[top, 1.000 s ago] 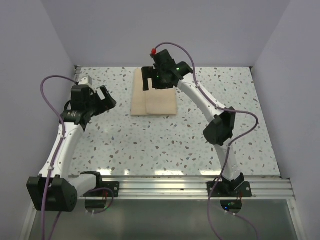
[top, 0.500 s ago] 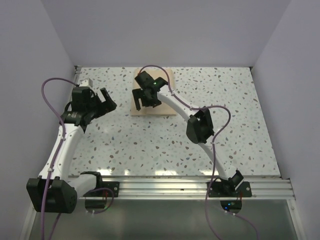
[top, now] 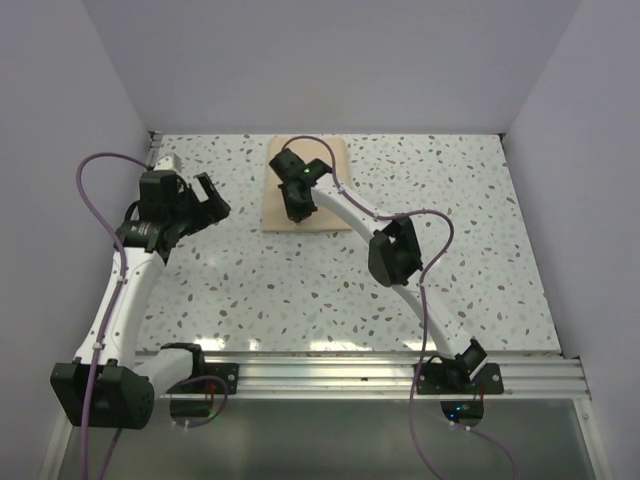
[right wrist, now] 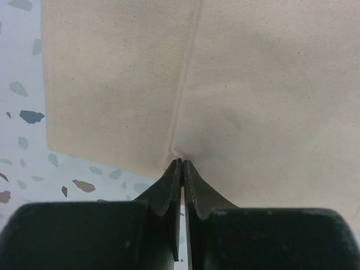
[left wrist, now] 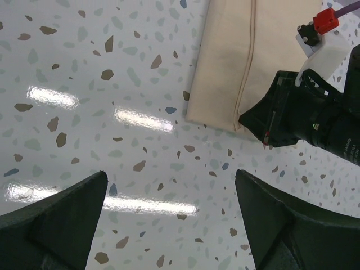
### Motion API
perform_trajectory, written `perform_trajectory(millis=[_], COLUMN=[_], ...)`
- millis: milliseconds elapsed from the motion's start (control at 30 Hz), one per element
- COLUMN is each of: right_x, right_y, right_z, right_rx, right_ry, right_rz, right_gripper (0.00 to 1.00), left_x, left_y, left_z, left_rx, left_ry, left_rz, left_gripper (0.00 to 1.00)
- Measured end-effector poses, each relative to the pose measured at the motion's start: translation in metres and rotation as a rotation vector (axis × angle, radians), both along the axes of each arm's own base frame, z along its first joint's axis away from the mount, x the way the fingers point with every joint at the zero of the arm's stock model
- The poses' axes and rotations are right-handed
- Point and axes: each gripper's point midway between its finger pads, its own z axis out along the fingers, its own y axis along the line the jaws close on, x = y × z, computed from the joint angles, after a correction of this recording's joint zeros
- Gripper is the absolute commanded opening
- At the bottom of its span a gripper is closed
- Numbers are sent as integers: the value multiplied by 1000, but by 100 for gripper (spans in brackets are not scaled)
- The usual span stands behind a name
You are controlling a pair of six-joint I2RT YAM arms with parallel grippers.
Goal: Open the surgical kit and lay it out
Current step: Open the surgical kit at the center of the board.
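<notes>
From above, the folded beige cloth wrap lies at the top middle of the speckled table, and my right gripper is down on its near edge. Only my right wrist camera shows those jaws pressed together, pinching the cloth at its seam. My left gripper hovers at the left of the frame, jaws wide apart and holding nothing.

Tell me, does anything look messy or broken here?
Nothing stands out. The folded beige cloth wrap lies flat and tidy on the speckled table; the right end effector pinches its near edge, and the left end effector is open, apart from it.
</notes>
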Motion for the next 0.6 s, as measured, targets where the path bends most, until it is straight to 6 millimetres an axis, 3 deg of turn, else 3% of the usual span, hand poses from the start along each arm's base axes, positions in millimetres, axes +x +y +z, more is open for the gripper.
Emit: perform_trajectory(millis=[200,300,333,433,600], right_x=[2,7,9,23,41], right_y=[-3,-16,-21,-58,-158], right_z=[9,33,50,96,159], right_rx=[8,24,39,77,95], right_ry=[-6,-25,-43,-92,-173], right_rz=[-9,-31,-41,-112,-293], right_gripper=[0,0,0,0,0], left_x=[10,28,36,60,110], left_y=[-1,-6,-11,-31,-97], left_z=[14,26,30,41,46], left_rx=[3,29,44,76,133], left_ry=[-26,-36,-40,-54,-65], left_rz=[-5,-24,-35,-86,-221], left_gripper=[100,100,100,100,100])
